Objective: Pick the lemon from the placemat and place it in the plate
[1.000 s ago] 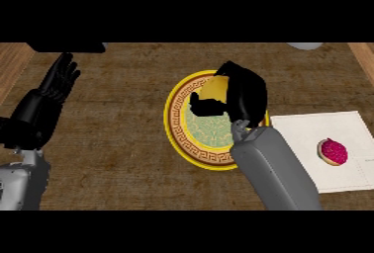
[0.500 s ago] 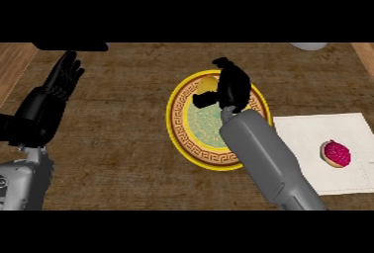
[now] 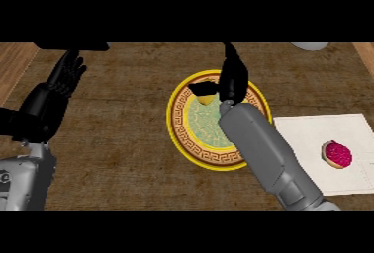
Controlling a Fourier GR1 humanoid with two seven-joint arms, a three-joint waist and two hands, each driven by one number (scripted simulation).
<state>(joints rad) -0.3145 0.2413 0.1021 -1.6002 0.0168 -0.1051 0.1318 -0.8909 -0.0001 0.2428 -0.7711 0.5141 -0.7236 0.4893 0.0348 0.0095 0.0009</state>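
A small piece of the yellow lemon (image 3: 207, 99) shows on the green middle of the round plate (image 3: 175, 129), which has a yellow rim and a key-pattern band. My right hand (image 3: 234, 81) is over the plate's far part, open, with fingers straight and pointing away. Its thumb reaches left just above the lemon, and I cannot tell whether it touches it. The right forearm hides the plate's right side. The white placemat (image 3: 306, 136) lies at the right. My left hand (image 3: 55, 94) rests open at the left, fingers up.
A pink-red cut fruit (image 3: 337, 154) lies on the placemat. A grey rounded object (image 3: 310, 46) peeks in at the top right. The counter has a brown wooden top, with wood strips at both sides.
My right hand has gone from curled over the plate to straight fingers pointing away. The lemon now shows on the plate under the thumb. The left hand has barely moved.
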